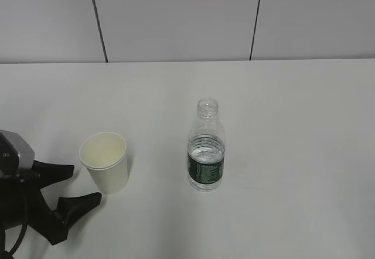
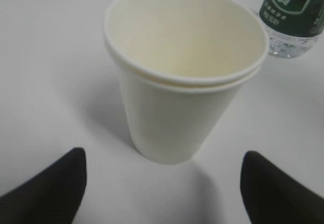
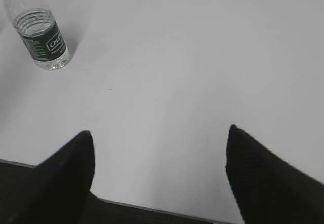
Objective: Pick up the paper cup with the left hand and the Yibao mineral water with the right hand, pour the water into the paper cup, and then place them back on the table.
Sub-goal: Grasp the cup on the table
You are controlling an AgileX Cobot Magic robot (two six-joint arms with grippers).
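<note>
1. Far left first: the left claw (image 1: 82, 184) sits low by the counter's (image 1: 293, 153) front-left corner, spread wide and holding nothing. Its two black fingers (image 1: 79, 203) point toward the cup from the left.
2. Just to the right of those tips is the paper cup (image 1: 105, 162), upright on the counter near the front-left part, mouth open. It looks empty from the left wrist view (image 2: 185, 72), where it sits right between the finger tips but a bit ahead of them, not touched.
3. That wrist view also seems to show a doubled rim, like two cups nested; can't say for sure.
4. Next over, around the counter's middle, is the Yibao mineral water (image 1: 206, 147), upright, no cap, green label band low down, with water (image 1: 206, 146) up to roughly the shoulder. It stands apart from the cup, with bare counter between them.
5. Nothing sits between claw and cup, or around the bottle.
6. The right claw (image 3: 159, 148) only shows in its own wrist view: wide open, empty, hanging over the counter's near edge, well apart from the bottle (image 3: 40, 34) up at the far left of that view.
7. Behind the counter is a plain panelled wall (image 1: 176, 19) with dark seams.
</note>
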